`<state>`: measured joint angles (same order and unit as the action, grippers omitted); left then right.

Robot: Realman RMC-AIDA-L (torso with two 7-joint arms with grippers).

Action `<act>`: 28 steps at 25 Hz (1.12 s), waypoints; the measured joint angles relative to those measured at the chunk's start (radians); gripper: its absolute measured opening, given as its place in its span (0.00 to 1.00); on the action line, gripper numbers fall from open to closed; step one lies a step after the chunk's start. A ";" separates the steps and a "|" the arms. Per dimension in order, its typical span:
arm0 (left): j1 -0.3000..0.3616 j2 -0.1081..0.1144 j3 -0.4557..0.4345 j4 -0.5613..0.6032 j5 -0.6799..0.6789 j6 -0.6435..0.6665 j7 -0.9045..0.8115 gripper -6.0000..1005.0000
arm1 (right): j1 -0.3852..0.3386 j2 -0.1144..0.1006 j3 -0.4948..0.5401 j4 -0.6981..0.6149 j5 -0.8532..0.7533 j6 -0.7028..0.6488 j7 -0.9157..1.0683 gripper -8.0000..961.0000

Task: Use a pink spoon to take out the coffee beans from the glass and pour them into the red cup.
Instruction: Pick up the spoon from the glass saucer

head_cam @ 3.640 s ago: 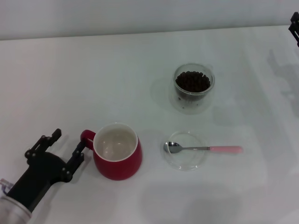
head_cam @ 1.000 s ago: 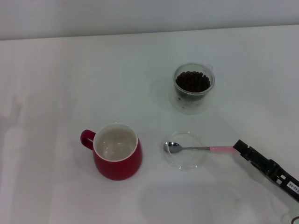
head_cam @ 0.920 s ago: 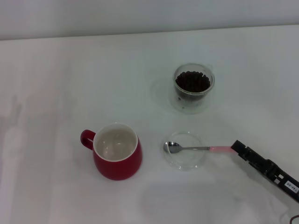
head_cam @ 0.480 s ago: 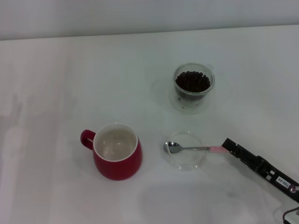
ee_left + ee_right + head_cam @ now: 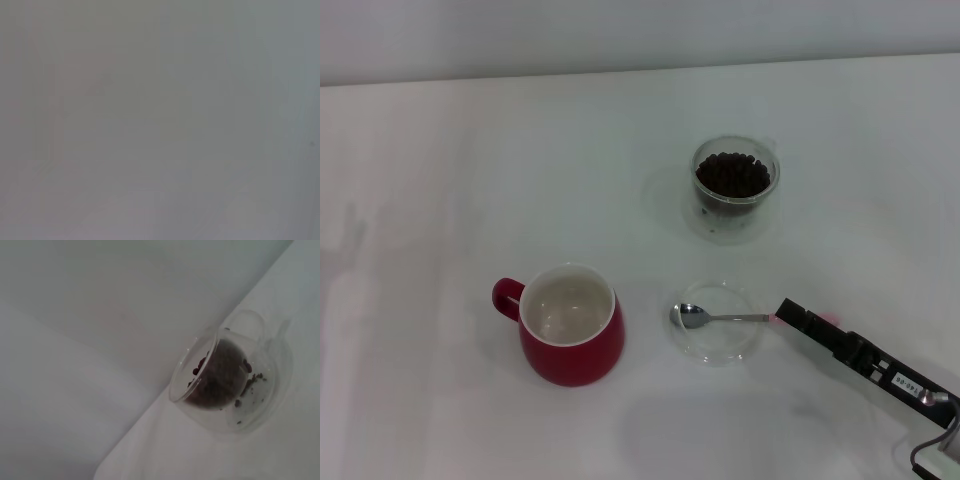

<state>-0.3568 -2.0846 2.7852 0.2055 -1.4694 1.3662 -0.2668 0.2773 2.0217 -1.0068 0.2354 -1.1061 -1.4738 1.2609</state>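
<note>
Red cup (image 5: 571, 322) sits lower left, glass (image 5: 735, 187) of coffee beans (image 5: 731, 173) upper centre, untouched; right gripper (image 5: 798, 317) has slid in over the pink spoon's (image 5: 722, 318) handle at lower right, grasp coming; can't tell its jaws; left arm's gone.

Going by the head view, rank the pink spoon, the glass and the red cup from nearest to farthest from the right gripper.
1. The pink spoon: right at the right gripper, which covers its handle; its bowl lies in the shallow glass dish.
2. The glass: farther back on the table, holding the coffee beans.
3. The red cup: farthest, off to the robot's left of the dish.
</note>
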 joint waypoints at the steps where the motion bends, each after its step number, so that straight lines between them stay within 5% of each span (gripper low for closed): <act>1: 0.000 0.000 -0.001 0.000 0.000 0.000 0.000 0.89 | 0.001 0.000 0.002 0.000 0.000 0.001 0.000 0.74; 22: 0.001 0.002 -0.004 0.003 0.000 0.001 0.000 0.89 | 0.000 -0.002 0.005 0.001 -0.002 0.011 0.009 0.42; 24: 0.001 0.002 -0.004 0.003 0.000 0.001 0.000 0.89 | -0.001 -0.002 0.005 0.001 -0.002 0.010 0.010 0.18; 28: 0.001 0.002 -0.003 0.004 0.000 0.001 0.000 0.89 | -0.001 -0.003 0.006 0.001 -0.001 0.009 0.010 0.17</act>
<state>-0.3558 -2.0831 2.7824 0.2092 -1.4695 1.3668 -0.2669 0.2760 2.0187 -1.0003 0.2362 -1.1076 -1.4651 1.2708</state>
